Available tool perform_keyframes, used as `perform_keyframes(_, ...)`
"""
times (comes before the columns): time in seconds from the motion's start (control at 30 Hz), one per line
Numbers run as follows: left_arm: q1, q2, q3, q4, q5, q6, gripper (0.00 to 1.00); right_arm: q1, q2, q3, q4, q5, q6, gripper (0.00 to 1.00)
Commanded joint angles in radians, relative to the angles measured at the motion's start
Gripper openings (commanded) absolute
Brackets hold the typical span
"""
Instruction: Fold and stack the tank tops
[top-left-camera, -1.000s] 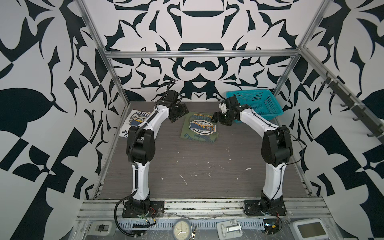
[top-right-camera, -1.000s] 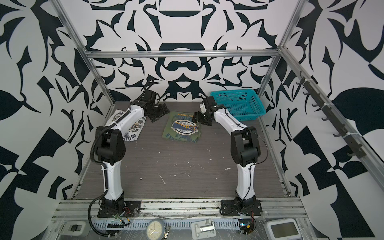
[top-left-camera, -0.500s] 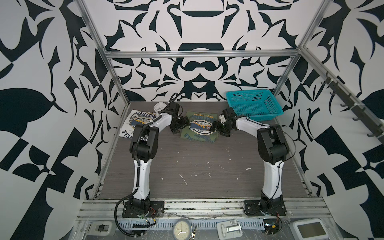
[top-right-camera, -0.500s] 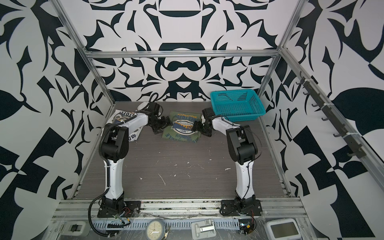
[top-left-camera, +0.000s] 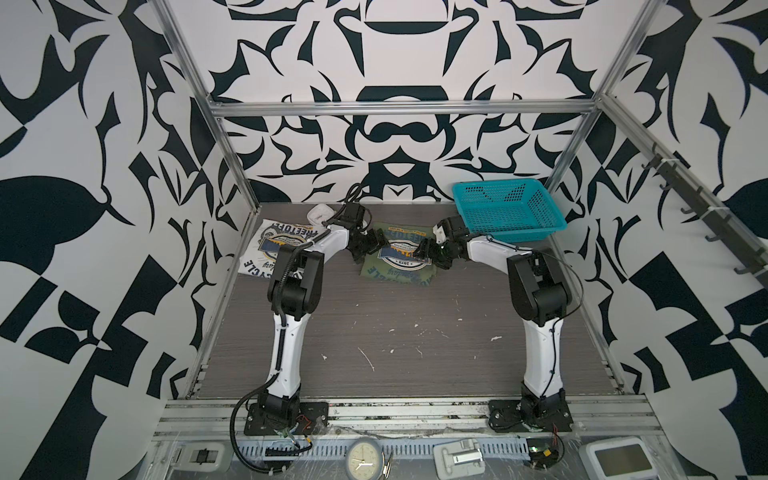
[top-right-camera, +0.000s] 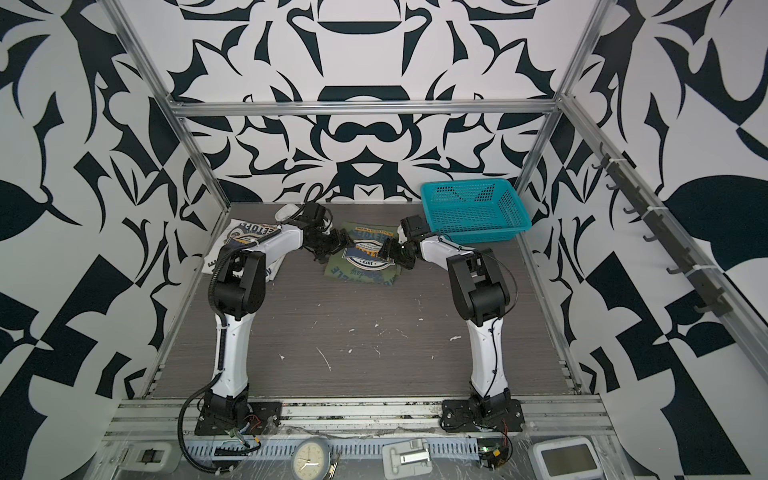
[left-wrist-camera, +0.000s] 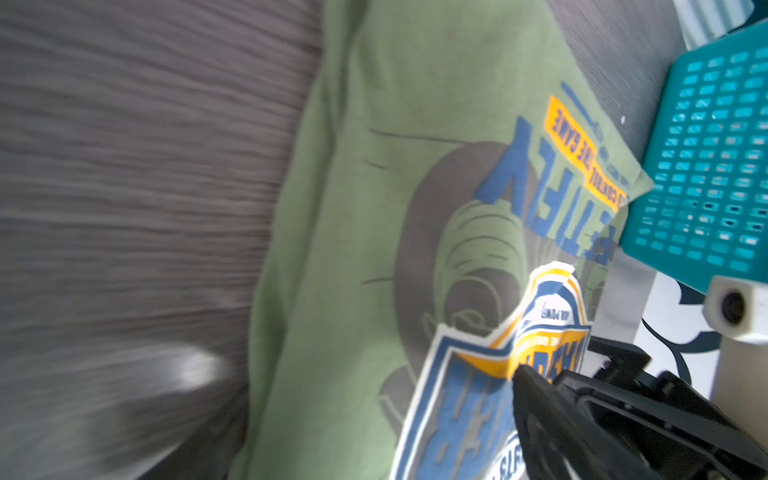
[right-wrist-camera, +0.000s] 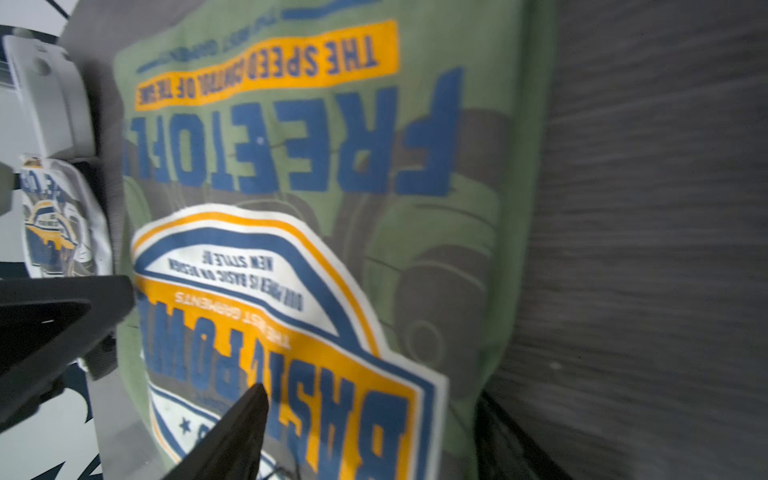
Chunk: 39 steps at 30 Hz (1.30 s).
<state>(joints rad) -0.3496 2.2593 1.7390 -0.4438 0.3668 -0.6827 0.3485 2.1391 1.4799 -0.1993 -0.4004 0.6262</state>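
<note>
Standing at the front of the cell, I see the green tank top (top-left-camera: 397, 272) (top-right-camera: 361, 272) lying folded at the back middle of the table (top-left-camera: 395, 332), print up. The white tank top (top-left-camera: 266, 245) (top-right-camera: 245, 232) lies well to its left near the back corner, so the two are apart, not stacked. The left arm (top-left-camera: 332, 241) crosses the white one and hides its right side, cutting its lettering short. A small white plastic object (top-left-camera: 319, 213) behind it is half lost behind the wrist.

The left gripper (top-left-camera: 371, 245) (top-right-camera: 332, 245) hangs low over the green top's left edge and the right gripper (top-left-camera: 429, 249) (top-right-camera: 390, 249) over its right edge, facing each other across the emblem (right-wrist-camera: 270, 332). From above, both are small black tangles, and I can't tell whether their tips touch the cloth.

In the right wrist view, that gripper's fingers (right-wrist-camera: 237, 432) stand wide apart, one over the emblem and one at the folded edge. The cloth lies flat between them, unpinched. The left wrist view is blurred. A dark smear on one side and a black finger on the other look equally spread, with nothing gripped that I can see. More black parts crowd behind, hard to separate. The emblem looks buckled there, and I can't tell why.

A teal basket (top-left-camera: 505, 208) (left-wrist-camera: 715, 166) sits close to the green top's far right corner; whether they touch is unclear.
</note>
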Motion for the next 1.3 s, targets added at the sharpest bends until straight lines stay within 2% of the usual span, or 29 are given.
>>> perform_keyframes(0.0, -0.015, 0.077, -0.016, -0.047, 0.025, 0.005, 0.84, 0.028, 0.064, -0.007, -0.044, -0.023, 0.03, 0.72)
perform_keyframes(0.17, -0.015, 0.058, -0.036, -0.024, 0.02, -0.006, 0.59, 0.054, 0.085, 0.007, -0.002, -0.059, 0.056, 0.59)
perform_keyframes(0.33, -0.015, 0.007, -0.063, -0.024, -0.022, -0.001, 0.32, 0.095, 0.099, 0.038, 0.024, -0.08, 0.067, 0.39)
perform_keyframes(0.5, -0.015, -0.113, -0.137, -0.038, -0.124, 0.024, 0.18, 0.143, 0.1, 0.067, 0.058, -0.091, 0.085, 0.13)
perform_keyframes(0.63, -0.006, -0.266, -0.21, -0.113, -0.284, 0.069, 0.08, 0.197, 0.088, 0.1, 0.078, -0.085, 0.097, 0.04)
perform_keyframes(0.77, 0.036, -0.427, -0.291, -0.149, -0.402, 0.085, 0.02, 0.255, 0.104, 0.176, 0.099, -0.07, 0.123, 0.0)
perform_keyframes(0.87, 0.086, -0.531, -0.339, -0.147, -0.428, 0.109, 0.01, 0.291, 0.144, 0.257, 0.118, -0.074, 0.157, 0.0)
perform_keyframes(1.07, 0.215, -0.597, -0.315, -0.21, -0.396, 0.179, 0.0, 0.355, 0.258, 0.46, 0.153, -0.084, 0.218, 0.0)
perform_keyframes(1.27, 0.374, -0.559, -0.276, -0.226, -0.319, 0.203, 0.0, 0.406, 0.447, 0.733, 0.167, -0.096, 0.285, 0.0)
